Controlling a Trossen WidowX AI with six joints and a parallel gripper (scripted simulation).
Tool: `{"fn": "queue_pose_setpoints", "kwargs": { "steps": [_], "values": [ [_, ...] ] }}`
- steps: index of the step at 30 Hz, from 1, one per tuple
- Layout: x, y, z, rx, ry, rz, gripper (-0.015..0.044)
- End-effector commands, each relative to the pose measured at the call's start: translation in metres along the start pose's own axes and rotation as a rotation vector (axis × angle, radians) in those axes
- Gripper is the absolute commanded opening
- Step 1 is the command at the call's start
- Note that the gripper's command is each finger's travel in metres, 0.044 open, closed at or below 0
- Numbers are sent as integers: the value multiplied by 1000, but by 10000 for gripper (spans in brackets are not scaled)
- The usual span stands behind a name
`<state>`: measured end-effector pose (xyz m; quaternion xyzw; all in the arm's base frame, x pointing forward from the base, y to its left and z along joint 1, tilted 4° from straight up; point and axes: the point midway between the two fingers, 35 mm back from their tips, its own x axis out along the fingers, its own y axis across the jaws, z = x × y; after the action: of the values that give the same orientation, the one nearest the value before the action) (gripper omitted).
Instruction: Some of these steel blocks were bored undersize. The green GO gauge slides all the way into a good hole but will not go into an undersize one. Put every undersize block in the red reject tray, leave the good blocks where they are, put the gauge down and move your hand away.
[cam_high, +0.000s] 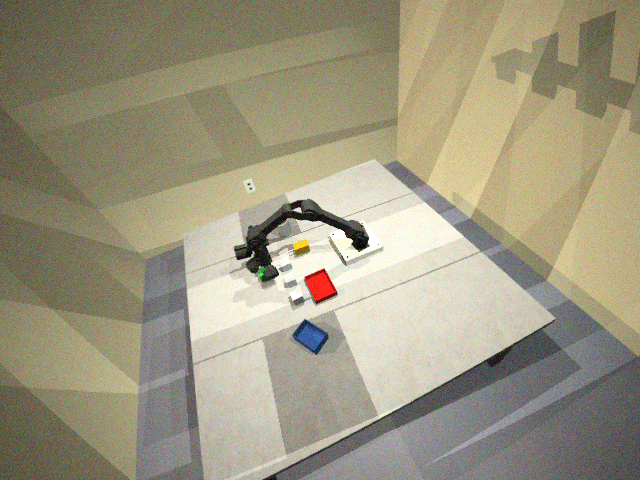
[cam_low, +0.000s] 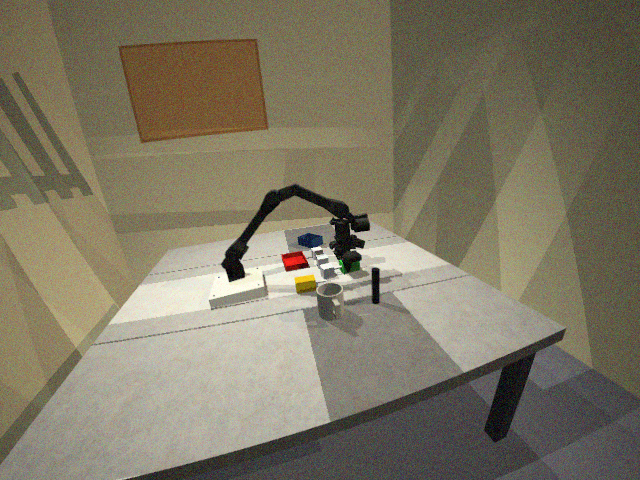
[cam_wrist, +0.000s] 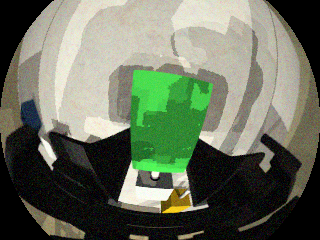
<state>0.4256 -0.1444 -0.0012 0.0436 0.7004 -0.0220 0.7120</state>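
From where I'm standing, the black arm (cam_high: 305, 209) (cam_low: 294, 190) arches up off its white base plate (cam_high: 372, 246) (cam_low: 222, 299) and reaches down to the far side of a little row of steel blocks. The end effector (cam_high: 262, 272) (cam_low: 347, 259) (cam_wrist: 160, 131) is clamped on the green gauge (cam_high: 261, 273) (cam_low: 352, 267) (cam_wrist: 167, 120), pointing down beside the row. I can't tell whether the gauge touches the worktop (cam_high: 439, 310) (cam_low: 232, 372). Three pale blocks sit in that row: one block (cam_high: 285, 264) (cam_low: 327, 270) nearest the yellow block (cam_high: 301, 246) (cam_low: 305, 283) (cam_wrist: 176, 202), a middle block (cam_high: 288, 279) (cam_low: 322, 259), and an end block (cam_high: 296, 297) (cam_low: 316, 252). None of them is in the red tray (cam_high: 320, 286) (cam_low: 294, 261), which lies just beside the row, on the base plate's side. Their bores are too small for me to judge. A blue tray (cam_high: 310, 336) (cam_low: 310, 240) (cam_wrist: 31, 114) sits beyond the end block. Over on the other side stand a grey mug (cam_low: 328, 303) and, near it, an upright black cylinder (cam_low: 375, 285).
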Motion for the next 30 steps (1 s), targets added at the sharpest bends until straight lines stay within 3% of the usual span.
{"fn": "queue_pose_setpoints", "kwargs": {
  "steps": [1, 30],
  "values": [
    [0, 0, 1, -1, -1, -1, 0],
    [-4, 0, 12, 0, -12, 0, 0]
  ]
}}
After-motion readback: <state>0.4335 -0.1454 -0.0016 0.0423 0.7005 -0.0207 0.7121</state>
